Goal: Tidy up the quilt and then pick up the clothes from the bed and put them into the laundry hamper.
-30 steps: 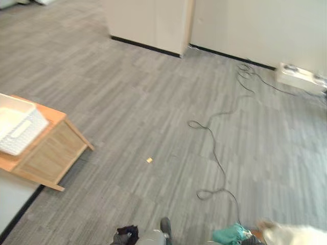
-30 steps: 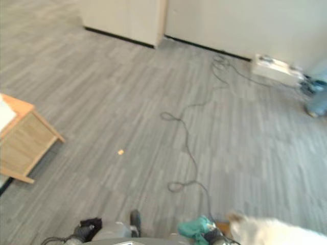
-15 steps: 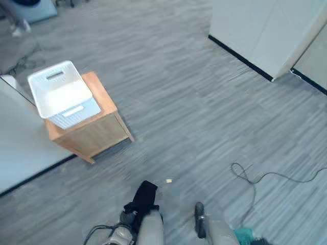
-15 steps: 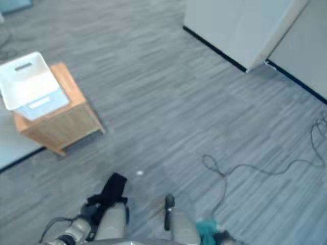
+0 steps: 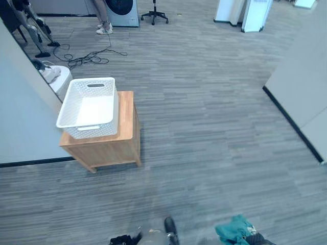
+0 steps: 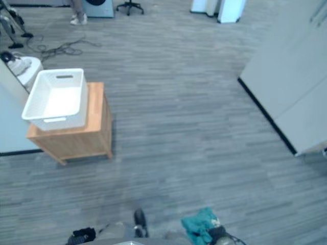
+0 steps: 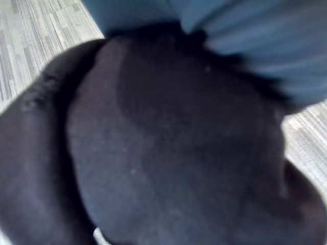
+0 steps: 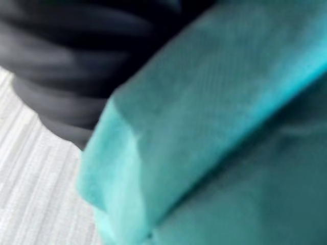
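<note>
A white laundry hamper (image 5: 88,106) stands empty on a small wooden cabinet (image 5: 110,148) at the left, some way ahead of me. A black garment (image 5: 122,239) hangs low at my left side. In the left wrist view this black garment (image 7: 168,153) drapes over my left hand (image 7: 265,35), hiding all but the ribbed cover. A teal garment (image 5: 234,231) hangs low at my right side. It covers my right hand (image 8: 71,46) in the right wrist view as a teal fold (image 8: 214,153).
A grey partition wall (image 5: 20,122) runs behind the cabinet. A pale wall with a black skirting (image 5: 306,92) stands at the right. Far ahead are a person's legs (image 5: 104,25), a chair base (image 5: 155,15) and loose cables (image 5: 87,57). Wide carpeted floor (image 5: 204,127) lies between.
The camera has swung round: the hamper and cabinet have come from the left edge into full view ahead, and the pale wall is now at the right. Both garments stay low at my sides.
</note>
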Robot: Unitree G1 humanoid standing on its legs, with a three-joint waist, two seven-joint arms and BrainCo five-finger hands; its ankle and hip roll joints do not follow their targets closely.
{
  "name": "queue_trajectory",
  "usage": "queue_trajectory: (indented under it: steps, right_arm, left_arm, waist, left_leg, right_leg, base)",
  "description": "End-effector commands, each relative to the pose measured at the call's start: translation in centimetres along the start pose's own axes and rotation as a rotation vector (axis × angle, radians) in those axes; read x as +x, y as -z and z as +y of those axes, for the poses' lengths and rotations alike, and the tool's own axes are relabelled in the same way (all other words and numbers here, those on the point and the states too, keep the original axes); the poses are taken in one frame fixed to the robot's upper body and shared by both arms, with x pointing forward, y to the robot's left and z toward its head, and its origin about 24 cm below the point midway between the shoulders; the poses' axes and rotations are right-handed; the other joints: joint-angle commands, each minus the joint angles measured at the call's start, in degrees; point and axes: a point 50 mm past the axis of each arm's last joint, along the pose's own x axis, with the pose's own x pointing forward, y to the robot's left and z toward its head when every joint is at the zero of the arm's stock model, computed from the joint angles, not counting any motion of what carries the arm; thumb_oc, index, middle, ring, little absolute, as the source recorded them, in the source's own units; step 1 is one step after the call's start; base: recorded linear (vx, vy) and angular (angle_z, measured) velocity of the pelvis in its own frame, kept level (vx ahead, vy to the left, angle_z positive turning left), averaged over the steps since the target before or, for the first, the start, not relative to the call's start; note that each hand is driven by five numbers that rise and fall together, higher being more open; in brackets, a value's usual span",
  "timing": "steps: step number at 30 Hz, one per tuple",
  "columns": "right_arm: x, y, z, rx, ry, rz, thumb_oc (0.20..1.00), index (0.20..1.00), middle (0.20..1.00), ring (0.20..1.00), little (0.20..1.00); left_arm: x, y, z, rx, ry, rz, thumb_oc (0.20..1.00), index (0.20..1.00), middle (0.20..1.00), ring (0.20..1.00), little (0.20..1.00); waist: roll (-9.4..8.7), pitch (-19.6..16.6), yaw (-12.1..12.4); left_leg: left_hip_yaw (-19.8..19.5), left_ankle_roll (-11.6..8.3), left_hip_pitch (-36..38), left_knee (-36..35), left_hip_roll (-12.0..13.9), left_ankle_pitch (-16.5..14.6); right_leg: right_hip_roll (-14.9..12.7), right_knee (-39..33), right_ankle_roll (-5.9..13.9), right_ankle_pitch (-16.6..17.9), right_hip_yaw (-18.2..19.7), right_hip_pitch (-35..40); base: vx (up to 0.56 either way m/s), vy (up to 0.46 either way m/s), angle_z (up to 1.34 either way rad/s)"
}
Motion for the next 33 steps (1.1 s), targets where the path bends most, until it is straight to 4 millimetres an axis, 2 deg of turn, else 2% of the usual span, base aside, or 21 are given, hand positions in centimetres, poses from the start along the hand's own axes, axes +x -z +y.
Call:
queue_trajectory:
  steps: [1, 2, 3, 4, 5, 6, 7, 9, 11, 13, 15, 17, 18, 20, 24, 25, 26, 27, 29, 30, 33]
  right_arm:
    - [0.4, -3.5, -2.4, 0.084, 0.067, -0.121, 0.200, 0.200, 0.200, 0.200, 0.200]
    - [0.4, -3.5, -2.4, 0.084, 0.067, -0.121, 0.200, 0.200, 0.200, 0.200, 0.200]
    - [0.4, -3.3, -2.3, 0.074, 0.071, -0.121, 0.200, 0.200, 0.200, 0.200, 0.200]
    - [0.4, -2.6, -2.4, 0.075, 0.078, -0.089, 0.200, 0.200, 0.200, 0.200, 0.200]
    - [0.4, -2.6, -2.4, 0.075, 0.077, -0.089, 0.200, 0.200, 0.200, 0.200, 0.200]
    - [0.4, -1.8, -2.6, 0.052, 0.086, -0.057, 0.200, 0.200, 0.200, 0.200, 0.200]
    - [0.4, -0.3, -2.6, -0.016, 0.083, -0.007, 0.200, 0.200, 0.200, 0.200, 0.200]
    - [0.5, -1.6, -2.6, -0.035, 0.076, -0.055, 0.200, 0.200, 0.200, 0.200, 0.200]
    - [0.5, -2.3, -3.0, -0.051, 0.085, -0.081, 0.200, 0.200, 0.200, 0.200, 0.200]
    - [0.6, -2.8, -3.6, -0.027, 0.099, -0.097, 0.200, 0.200, 0.200, 0.200, 0.200]
    - [0.6, -2.8, -4.2, -0.029, 0.112, -0.088, 0.200, 0.200, 0.200, 0.200, 0.200]
    - [0.7, -3.0, -4.7, -0.016, 0.121, -0.097, 0.200, 0.200, 0.200, 0.200, 0.200]
    - [0.7, -3.3, -4.8, -0.011, 0.126, -0.110, 0.200, 0.200, 0.200, 0.200, 0.200]
    - [0.7, -3.6, -5.1, -0.013, 0.135, -0.119, 0.200, 0.200, 0.200, 0.200, 0.200]
    - [0.6, -3.3, -4.3, -0.022, 0.114, -0.119, 0.200, 0.200, 0.200, 0.200, 0.200]
    - [0.5, -3.7, -3.5, 0.001, 0.094, -0.133, 0.200, 0.200, 0.200, 0.200, 0.200]
    - [0.5, -3.7, -3.5, 0.001, 0.094, -0.133, 0.200, 0.200, 0.200, 0.200, 0.200]
    - [0.4, -4.3, -3.2, 0.017, 0.089, -0.158, 0.200, 0.200, 0.200, 0.200, 0.200]
    - [0.3, -5.7, -3.2, 0.046, 0.086, -0.205, 0.200, 0.200, 0.200, 0.200, 0.200]
    - [0.2, -6.8, -3.2, 0.059, 0.090, -0.239, 0.200, 0.200, 0.200, 0.200, 0.200]
    - [0.2, -7.2, -3.5, 0.077, 0.104, -0.253, 0.200, 0.200, 0.200, 0.200, 0.200]
  left_arm:
    - [0.3, -3.3, 2.1, 0.009, -0.085, -0.097, 0.200, 0.200, 0.200, 0.200, 0.200]
    - [0.3, -3.3, 2.1, 0.009, -0.085, -0.097, 0.200, 0.200, 0.200, 0.200, 0.200]
    - [0.3, -5.0, 2.5, 0.019, -0.100, -0.156, 0.200, 0.200, 0.200, 0.200, 0.200]
    - [0.1, -6.8, 2.6, 0.014, -0.109, -0.221, 0.200, 0.200, 0.200, 0.200, 0.200]
    - [0.1, -6.8, 2.7, 0.014, -0.109, -0.221, 0.200, 0.200, 0.200, 0.200, 0.200]
    - [0.1, -7.3, 3.0, 0.008, -0.120, -0.235, 0.200, 0.200, 0.200, 0.200, 0.200]
    - [0.2, -7.0, 3.3, 0.024, -0.139, -0.219, 0.200, 0.200, 0.200, 0.200, 0.200]
    - [0.0, -7.5, 2.6, -0.042, -0.114, -0.242, 0.200, 0.200, 0.200, 0.200, 0.200]
    - [-0.1, -8.2, 2.3, -0.121, -0.102, -0.259, 0.200, 0.200, 0.200, 0.200, 0.200]
    - [-0.1, -7.9, 2.4, -0.142, -0.102, -0.246, 0.200, 0.200, 0.200, 0.200, 0.200]
    - [0.0, -7.2, 2.4, -0.140, -0.103, -0.227, 0.200, 0.200, 0.200, 0.200, 0.200]
    - [0.1, -6.0, 2.2, -0.142, -0.090, -0.190, 0.200, 0.200, 0.200, 0.200, 0.200]
    - [0.2, -4.6, 2.0, -0.150, -0.083, -0.145, 0.200, 0.200, 0.200, 0.200, 0.200]
    - [0.2, -4.0, 1.9, -0.160, -0.082, -0.125, 0.200, 0.200, 0.200, 0.200, 0.200]
    - [0.3, -1.6, 1.7, -0.151, -0.072, -0.049, 0.200, 0.200, 0.200, 0.200, 0.200]
    - [0.3, -1.3, 2.1, -0.120, -0.075, -0.039, 0.200, 0.200, 0.200, 0.200, 0.200]
    - [0.3, -1.3, 2.2, -0.120, -0.076, -0.039, 0.200, 0.200, 0.200, 0.200, 0.200]
    - [0.4, -1.6, 2.4, -0.107, -0.082, -0.051, 0.200, 0.200, 0.200, 0.200, 0.200]
    - [0.4, -2.3, 3.1, -0.096, -0.101, -0.074, 0.200, 0.200, 0.200, 0.200, 0.200]
    - [0.5, -3.3, 4.1, -0.087, -0.126, -0.107, 0.200, 0.200, 0.200, 0.200, 0.200]
    - [0.4, -4.9, 4.8, -0.079, -0.145, -0.160, 0.200, 0.200, 0.200, 0.200, 0.200]
  waist:
    - [3.13, 4.5, 0.6]
    - [3.16, 4.5, 0.6]
    - [2.78, 4.8, -0.9]
    - [1.94, 4.6, -2.4]
    - [1.93, 4.5, -2.4]
    - [1.76, 4.6, -3.2]
    - [1.02, 4.3, -3.2]
    - [0.69, 5.1, -2.7]
    - [0.10, 7.5, -1.9]
    - [-0.45, 8.3, -1.4]
    - [0.04, 7.9, -1.0]
    - [0.54, 6.3, -0.8]
    - [1.97, 5.0, -0.4]
    - [2.21, 4.6, -0.1]
    - [1.89, 2.2, 0.9]
    - [1.50, 2.4, 0.1]
    - [1.37, 2.4, 0.2]
    - [1.26, 2.8, -0.7]
    - [2.33, 4.1, -2.3]
    - [3.33, 4.8, -2.5]
    - [3.64, 5.0, -3.2]
  left_leg:
    - [-3.4, -11.04, 3.5, -2.9, 7.2, -1.5]
    - [-3.4, -11.05, 3.5, -2.9, 7.3, -1.5]
    - [-8.0, -12.91, 5.4, -3.1, 6.9, -2.6]
    - [-12.2, -14.73, 7.9, -4.0, 7.1, -4.4]
    - [-12.3, -14.73, 7.8, -4.0, 7.1, -4.4]
    - [-13.5, -15.35, 9.0, -3.6, 7.8, -5.7]
    - [-14.6, -15.31, 9.2, -1.7, 8.0, -8.1]
    - [-16.3, -16.54, 6.3, 8.2, 8.9, -8.2]
    - [-16.4, -17.75, -4.1, 26.8, 12.0, -3.0]
    - [-9.4, -16.80, -8.9, 32.6, 15.9, -1.9]
    - [-5.1, -17.29, -11.5, 30.3, 15.4, -1.9]
    - [0.5, -17.00, -13.0, 21.8, 13.8, -2.4]
    - [5.2, -18.55, -12.1, 11.6, 13.1, 0.0]
    - [7.6, -19.23, -11.4, 5.6, 12.6, 2.3]
    - [6.3, -16.74, -8.1, 0.5, 11.2, 3.2]
    - [6.5, -15.28, -4.4, -1.1, 9.4, 1.6]
    - [6.6, -15.17, -4.3, -1.3, 9.2, 1.6]
    - [6.7, -14.54, -2.2, -2.4, 8.7, 0.9]
    - [6.4, -14.21, 1.1, -4.5, 10.0, 0.7]
    - [6.0, -14.77, 2.2, -5.2, 12.2, 1.6]
    - [4.3, -16.34, 3.6, -5.2, 13.2, 0.9]
  right_leg:
    - [-2.4, -20.8, -0.43, 12.1, 4.6, 1.4]
    - [-2.4, -20.9, -0.43, 12.1, 4.5, 1.5]
    - [-2.9, -37.3, -1.49, 10.3, 7.6, 1.4]
    - [-3.1, -51.1, -0.44, 12.3, 14.8, 1.9]
    - [-3.1, -51.3, -0.44, 12.5, 14.7, 1.9]
    - [-2.9, -53.7, 0.55, 14.0, 18.2, 1.2]
    - [-2.8, -53.3, 0.01, 12.8, 20.0, 1.1]
    - [-2.7, -51.2, -0.82, 13.0, 17.4, 2.4]
    - [-3.3, -49.3, -3.83, 11.2, 13.9, 4.2]
    - [-3.2, -51.1, -5.89, 9.5, 8.1, 8.7]
    - [-3.4, -53.0, -5.92, 8.8, 6.1, 11.4]
    - [-3.0, -55.3, -5.41, 7.7, 3.8, 14.4]
    - [-1.4, -56.4, -4.56, 5.3, 2.3, 17.6]
    - [-1.2, -56.5, -4.10, 3.8, 1.0, 19.4]
    - [-0.5, -49.5, -2.76, 1.6, -1.0, 21.8]
    - [-0.8, -35.6, 0.45, 4.9, -0.8, 17.8]
    - [-1.0, -35.1, 0.60, 4.6, -0.7, 17.5]
    - [-1.7, -28.3, 2.41, 7.8, 0.4, 14.3]
    - [-2.1, -16.7, 3.32, 10.7, 2.3, 6.6]
    - [-3.4, -17.7, 1.64, 10.5, 1.6, 2.9]
    - [-6.5, -29.2, -0.71, 8.6, 0.9, 1.1]
  base:
    - [0.18, -0.070, 1.32]
    - [0.58, -0.306, 1.52]
    - [0.79, -0.501, 1.39]
    - [0.79, -0.501, 1.11]
    - [0.59, -0.393, 1.86]
    - [0.35, -0.231, 1.87]
    - [0.52, -0.349, 2.21]
    - [0.40, -0.463, 0.99]
    - [0.20, -0.520, 1.42]
    - [0.29, -0.442, 1.68]
    - [0.36, -0.175, 0.74]
    - [0.57, -0.049, 0.86]
    - [0.58, 0.016, 0.76]
    - [0.50, 0.027, 0.81]
    - [0.59, 0.036, 0.10]
    - [0.28, 0.081, 0.18]
    - [0.40, 0.114, 0.74]
    - [0.21, 0.064, 0.58]
    - [0.32, -0.015, 0.18]
    - [0.35, -0.145, 0.16]
    - [0.30, -0.179, 0.40]
